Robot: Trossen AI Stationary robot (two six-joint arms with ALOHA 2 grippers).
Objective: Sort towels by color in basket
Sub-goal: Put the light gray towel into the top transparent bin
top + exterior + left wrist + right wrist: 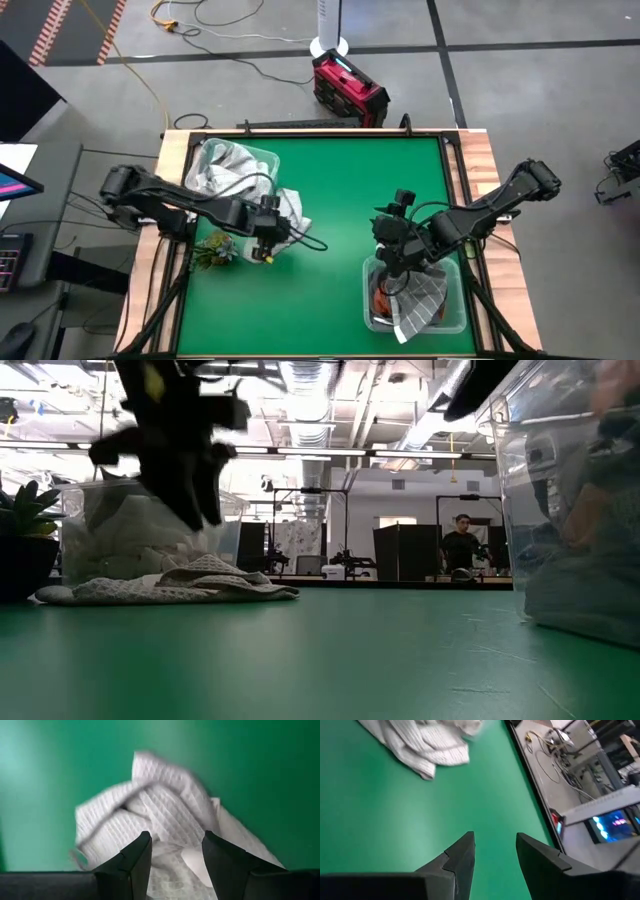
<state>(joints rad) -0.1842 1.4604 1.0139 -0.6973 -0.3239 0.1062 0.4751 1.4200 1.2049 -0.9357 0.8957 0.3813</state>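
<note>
Lying crumpled left of centre on the green table point(340, 200), the white towel point(289, 212) showed a waffle weave, bunched with no clear long axis. Above it hovered the left gripper point(175, 851), fingers apart, empty. At lower right, the right gripper point(392, 268) hung parted over the checked towel point(420, 297) draping its clear basket point(455, 322).

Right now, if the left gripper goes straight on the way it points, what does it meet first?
Most likely the white towel on the green mat: the left gripper stands open, pointing down at it. How far above it is unclear.
</note>
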